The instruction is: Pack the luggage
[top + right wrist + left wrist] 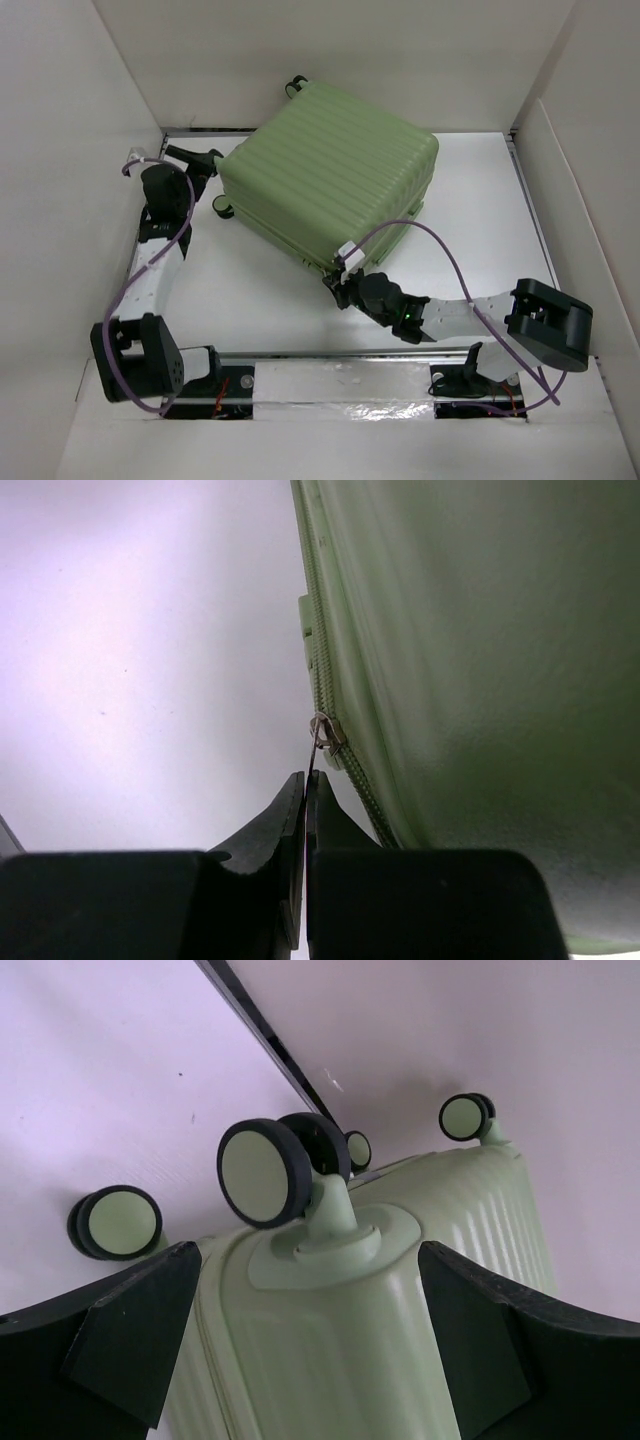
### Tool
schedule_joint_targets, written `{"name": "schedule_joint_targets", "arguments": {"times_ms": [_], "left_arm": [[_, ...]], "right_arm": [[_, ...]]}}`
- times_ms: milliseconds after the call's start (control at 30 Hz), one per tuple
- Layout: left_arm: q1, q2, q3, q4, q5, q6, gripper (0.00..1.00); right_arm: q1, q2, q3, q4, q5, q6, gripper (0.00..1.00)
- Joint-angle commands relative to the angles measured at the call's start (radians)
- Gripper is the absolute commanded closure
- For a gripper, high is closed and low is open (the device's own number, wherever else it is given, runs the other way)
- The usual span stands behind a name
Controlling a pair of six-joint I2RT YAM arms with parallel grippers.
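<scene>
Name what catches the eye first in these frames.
The big light green luggage lies closed and flat, skewed across the far middle of the table. At its near corner the right gripper is shut on the thin zipper pull. At the luggage's left end the left gripper stands open on either side of a corner carrying a black-rimmed wheel.

Luggage point(330, 180) shell ribbed, semi-gloss plastic; zipper pull point(322, 730) metal.
</scene>
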Motion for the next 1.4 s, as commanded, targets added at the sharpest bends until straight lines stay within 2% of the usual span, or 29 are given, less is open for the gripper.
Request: {"name": "schedule_joint_targets", "arguments": {"times_ms": [0, 267, 633, 1000, 1033, 1167, 1233, 1333, 1367], "left_arm": [[0.017, 0.065, 0.124, 0.002, 0.096, 0.018, 0.11], [0.018, 0.283, 0.323, -0.052, 0.127, 0.040, 0.11], [0.027, 0.408, 0.361, 0.023, 0.188, -0.006, 0.17], [0.027, 0.521, 0.443, 0.102, 0.260, -0.087, 0.43], [0.027, 0.539, 0.456, 0.095, 0.262, -0.090, 0.43], [0.027, 0.564, 0.505, 0.082, 0.279, -0.098, 0.29], [0.027, 0.564, 0.503, 0.091, 0.289, -0.103, 0.30], [0.027, 0.553, 0.470, 0.135, 0.303, -0.121, 0.47], [0.027, 0.549, 0.444, 0.167, 0.311, -0.123, 0.76]], "right_arm": [[-0.003, -0.019, 0.018, 0.203, -0.159, 0.101, 1.00], [-0.012, -0.014, 0.022, 0.206, -0.193, 0.093, 1.00], [-0.021, -0.030, 0.010, 0.200, -0.201, 0.092, 1.00], [-0.021, -0.014, 0.015, 0.191, -0.215, 0.093, 1.00], [-0.021, -0.016, 0.015, 0.190, -0.218, 0.092, 1.00], [-0.021, -0.019, 0.016, 0.180, -0.209, 0.087, 1.00], [-0.021, -0.018, 0.018, 0.176, -0.209, 0.087, 1.00], [-0.021, -0.018, 0.021, 0.174, -0.207, 0.087, 1.00], [-0.021, -0.016, 0.022, 0.173, -0.207, 0.088, 1.00]]}}
